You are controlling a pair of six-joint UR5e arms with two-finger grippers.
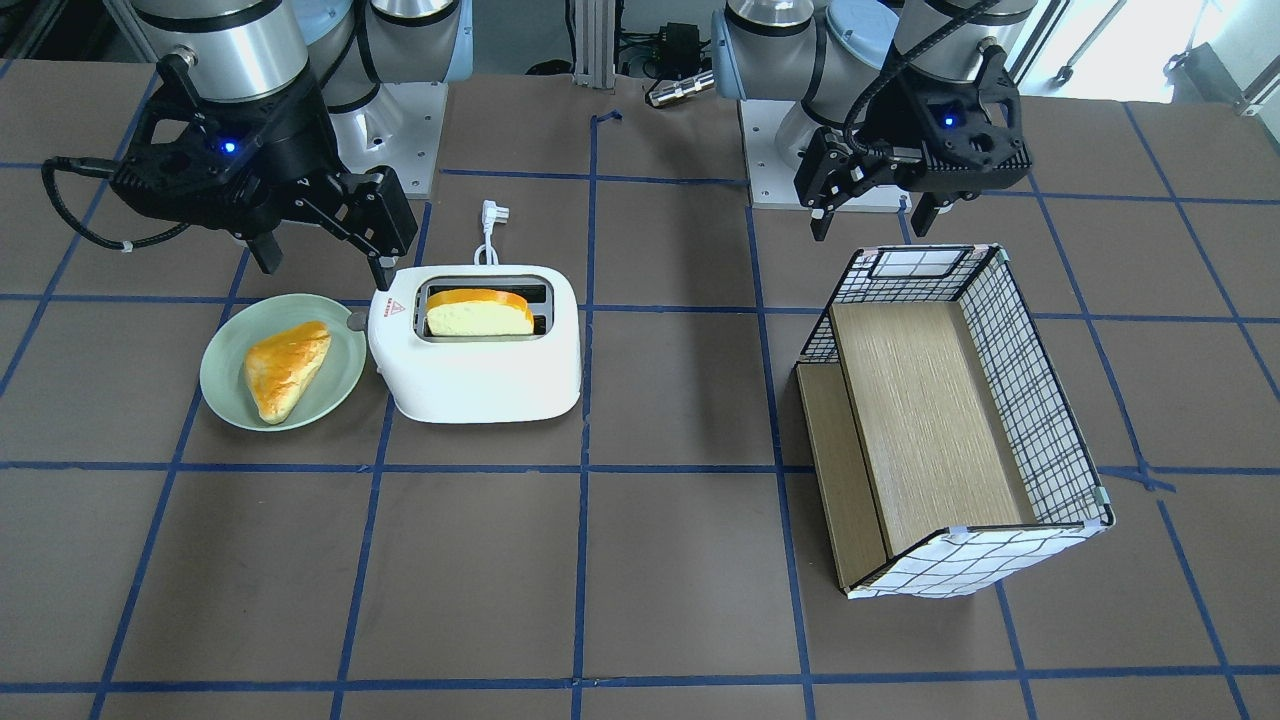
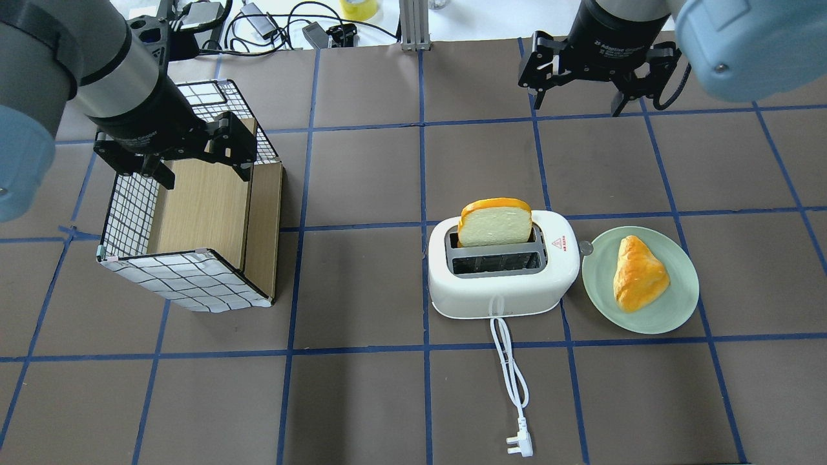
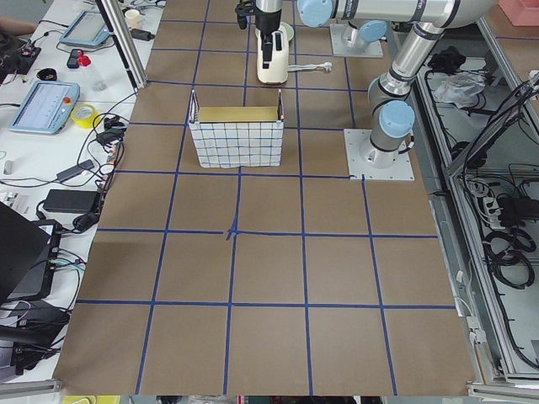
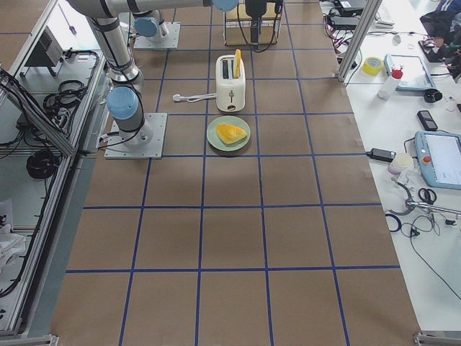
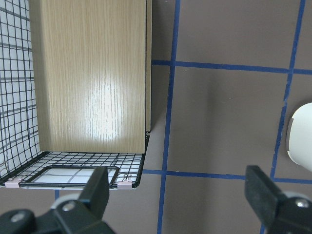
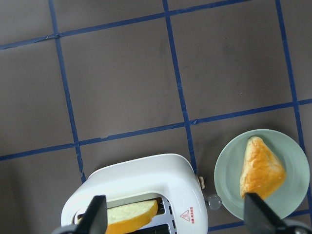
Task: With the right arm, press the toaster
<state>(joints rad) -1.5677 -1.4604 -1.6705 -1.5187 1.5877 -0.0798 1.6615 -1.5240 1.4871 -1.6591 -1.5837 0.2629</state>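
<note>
1. At the left middle of the front-facing view we see the toaster (image 1: 478, 345) standing upright on the counter (image 1: 680, 560). A slice of bread (image 1: 478, 315) rises tall out of one slot. In the overhead view that is the upper of the two slots.
2. We find the grey lever knob (image 1: 355, 321) on the toaster's left end in the front-facing view. It lies just beside the rim of a green plate (image 1: 225, 385), which carries a golden pastry (image 1: 285, 365).
3. In the overhead view the white cord (image 2: 510, 381) runs from the toaster's lower side towards the bottom of the frame and ends in a plug (image 2: 520, 445).
4. The right gripper (image 1: 325, 260) hangs at the upper left of the front-facing view, its jaws spread wide and holding nothing.
5. One of its fingertips (image 1: 383, 272) shows against the toaster's upper left corner, near the red triangle sticker (image 1: 394, 310). In the overhead view, though, we see this gripper at the upper right of the frame, well apart from the toaster.
6. In the right wrist view the toaster sits at the bottom edge, between the two spread fingers.
7. The left gripper (image 1: 870, 222) hangs at the upper right of the front-facing view, likewise spread wide and holding nothing. It is just above the top end of the wire-grid basket (image 1: 1030, 400), which has a wooden board (image 1: 930, 410) inside.
</note>
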